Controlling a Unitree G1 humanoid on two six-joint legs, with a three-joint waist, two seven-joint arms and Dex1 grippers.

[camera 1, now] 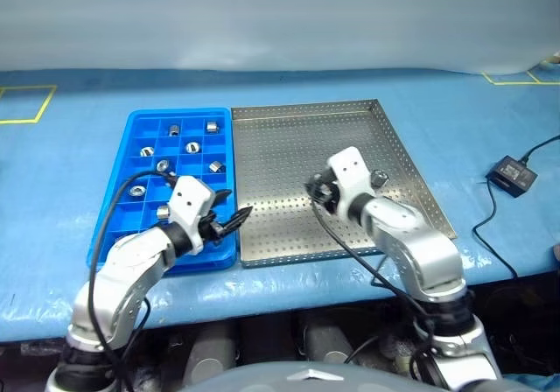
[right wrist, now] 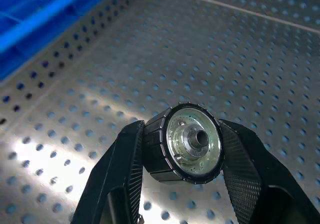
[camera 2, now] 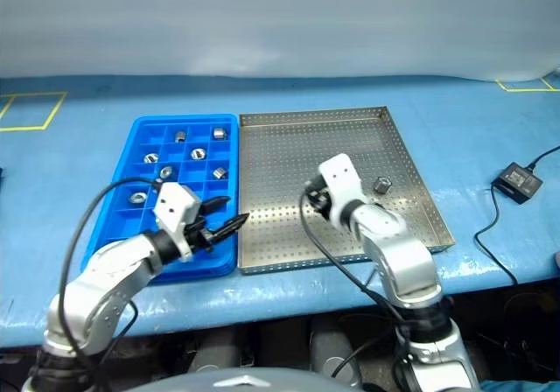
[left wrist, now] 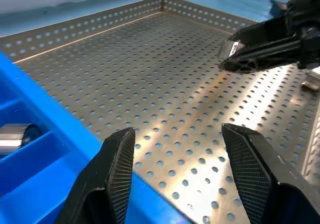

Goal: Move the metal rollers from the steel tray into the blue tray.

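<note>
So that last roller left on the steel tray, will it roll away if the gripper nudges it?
Probably. The roller is a short round cylinder on the steel tray, whose floor is flat, so a sideways nudge could set it rolling. It looks like solid, stiff metal. The low rim would likely stop it.

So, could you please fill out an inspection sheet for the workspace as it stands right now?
Surface: table under a blue cover, with yellow tape marks at the far corners.
Job's things: steel tray holds one loose roller; blue tray to its left holds several rollers in separate compartments.
Clutter: small black box on the table, right of the steel tray.
Grippers: right gripper shut on a metal roller above the steel tray; left gripper open, jaws empty, over the border of the two trays.
Cables: black cable runs from the box; black cable loops along the left arm.
Surroundings: pale wall behind the table.
</note>
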